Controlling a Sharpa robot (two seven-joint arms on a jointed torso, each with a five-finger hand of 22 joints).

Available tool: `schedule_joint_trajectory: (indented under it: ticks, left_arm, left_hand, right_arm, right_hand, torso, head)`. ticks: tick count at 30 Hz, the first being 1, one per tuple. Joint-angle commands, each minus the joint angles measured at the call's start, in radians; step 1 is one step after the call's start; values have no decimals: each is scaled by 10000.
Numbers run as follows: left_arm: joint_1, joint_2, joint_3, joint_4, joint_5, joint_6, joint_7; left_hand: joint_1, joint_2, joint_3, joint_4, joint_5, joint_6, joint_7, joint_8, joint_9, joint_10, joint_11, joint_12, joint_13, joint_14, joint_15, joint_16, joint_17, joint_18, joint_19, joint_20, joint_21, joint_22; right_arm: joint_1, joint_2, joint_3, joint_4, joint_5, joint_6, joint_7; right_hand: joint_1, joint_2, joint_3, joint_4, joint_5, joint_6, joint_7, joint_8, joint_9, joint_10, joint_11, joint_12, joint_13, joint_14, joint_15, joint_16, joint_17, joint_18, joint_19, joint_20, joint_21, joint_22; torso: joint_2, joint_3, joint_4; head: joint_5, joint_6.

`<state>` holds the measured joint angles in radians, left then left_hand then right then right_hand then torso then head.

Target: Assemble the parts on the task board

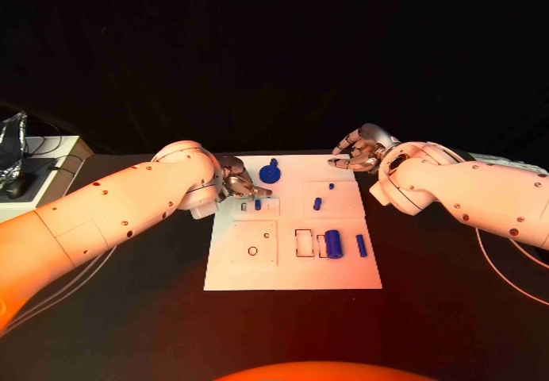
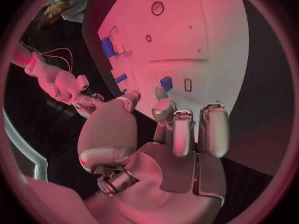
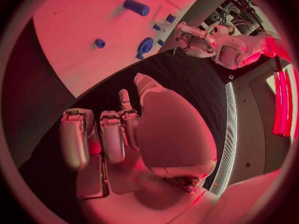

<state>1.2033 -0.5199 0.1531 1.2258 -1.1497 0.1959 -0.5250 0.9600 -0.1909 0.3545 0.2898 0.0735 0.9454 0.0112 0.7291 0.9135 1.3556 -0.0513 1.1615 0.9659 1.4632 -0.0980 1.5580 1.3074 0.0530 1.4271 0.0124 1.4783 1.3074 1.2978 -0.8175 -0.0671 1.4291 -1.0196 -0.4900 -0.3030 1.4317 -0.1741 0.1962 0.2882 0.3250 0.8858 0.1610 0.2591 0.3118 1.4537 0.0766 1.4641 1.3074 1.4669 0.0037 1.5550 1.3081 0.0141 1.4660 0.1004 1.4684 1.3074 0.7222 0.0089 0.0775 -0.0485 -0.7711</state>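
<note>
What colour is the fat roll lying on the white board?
Blue; the roll shows best in the head view.

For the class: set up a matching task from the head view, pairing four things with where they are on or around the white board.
Things:
1. left hand
2. right hand
3. large blue cylinder
4. small ring

Places:
A. at the far right corner of the task board
B. lying on the board's near right part
C. at the board's left edge, far half
D. on the board's near left part

Pairs: 1-C, 2-A, 3-B, 4-D
</note>
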Motion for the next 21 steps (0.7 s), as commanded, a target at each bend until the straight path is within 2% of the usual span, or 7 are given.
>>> schedule_joint_trajectory:
  ticks: [1,7,9,13,14,18,21]
  left_arm:
    - [6,-130,240,165,225,-97,69]
    - [15,-399,718,269,269,-104,68]
    - [19,-476,851,220,388,-202,92]
    - [33,-544,988,-25,727,-428,176]
    - [45,-544,1023,-207,858,-529,217]
    - [70,-503,1082,-696,1077,-721,329]
    - [93,-446,1148,-1078,1263,-881,382]
  left_hand:
    - [168,6,-89,2,-3,-57,37,-53,23,-80,0,-45,-44,973,-49,-74,2269,1,-67,-8,-73,381]
    - [426,87,-247,8,36,-257,114,-132,67,-344,67,-326,-439,906,1,-207,2036,63,-256,29,-214,111]
    - [747,196,-334,5,100,-545,242,-299,59,-845,179,-904,-1237,835,96,-350,1794,139,-496,93,-402,-231]
    - [1349,442,-265,14,141,-1216,650,-1031,-365,-2208,547,-2449,-3239,660,412,-639,1322,286,-982,327,-805,-917]
    - [1582,488,-183,13,151,-1395,812,-1389,-675,-2413,688,-2602,-3403,595,541,-724,1180,325,-1104,451,-924,-1091]
    - [1794,468,-92,17,146,-1602,1016,-1956,-1264,-2518,866,-2685,-3596,551,694,-771,1080,354,-1174,599,-1014,-1211]
    - [1880,518,10,24,139,-1324,970,-2436,-1931,-2437,831,-2634,-3718,584,678,-721,1133,350,-1112,622,-1001,-1158]
  right_arm:
    - [-10,-18,1,-11,-39,-4,93]
    - [-12,-43,1,-19,-39,-21,92]
    - [-12,-56,1,-19,-37,-29,95]
    - [-13,-73,1,-19,-24,-64,119]
    - [-13,-81,1,-17,-17,-88,137]
    - [-12,-93,2,-16,16,-133,183]
    - [-12,-107,2,-12,32,-152,202]
  right_hand:
    - [-20,-36,57,-23,53,-77,9,65,12,37,13,49,1492,883,-9,-55,1950,118,617,23,-43,1945]
    - [-20,-36,57,-23,53,-77,9,65,12,37,13,49,1492,883,-9,-55,1950,118,617,23,-43,1945]
    - [-20,-36,57,-23,53,-77,9,65,12,37,13,49,1492,883,-9,-55,1950,118,617,23,-43,1945]
    - [-20,-36,57,-23,53,-77,9,65,12,37,13,49,1492,883,-9,-55,1950,118,617,23,-43,1945]
    - [-20,-36,57,-23,53,-77,9,65,12,37,13,49,1492,883,-9,-55,1950,118,617,23,-43,1945]
    - [-28,-44,74,-25,56,-83,9,69,15,32,13,45,1486,882,-10,-57,1945,118,616,22,-48,1943]
    - [-55,-70,131,-31,65,-104,9,85,25,17,12,31,1468,878,-12,-63,1929,121,612,21,-62,1937]
  torso:
    - [-4,11,0]
    - [13,11,-5]
    - [16,9,-4]
    - [24,4,4]
    - [28,6,4]
    - [48,7,-4]
    - [69,-2,-17]
  head:
    - [-3,18]
    - [-8,71]
    - [-6,90]
    - [-4,116]
    - [8,135]
    - [65,188]
    - [91,212]
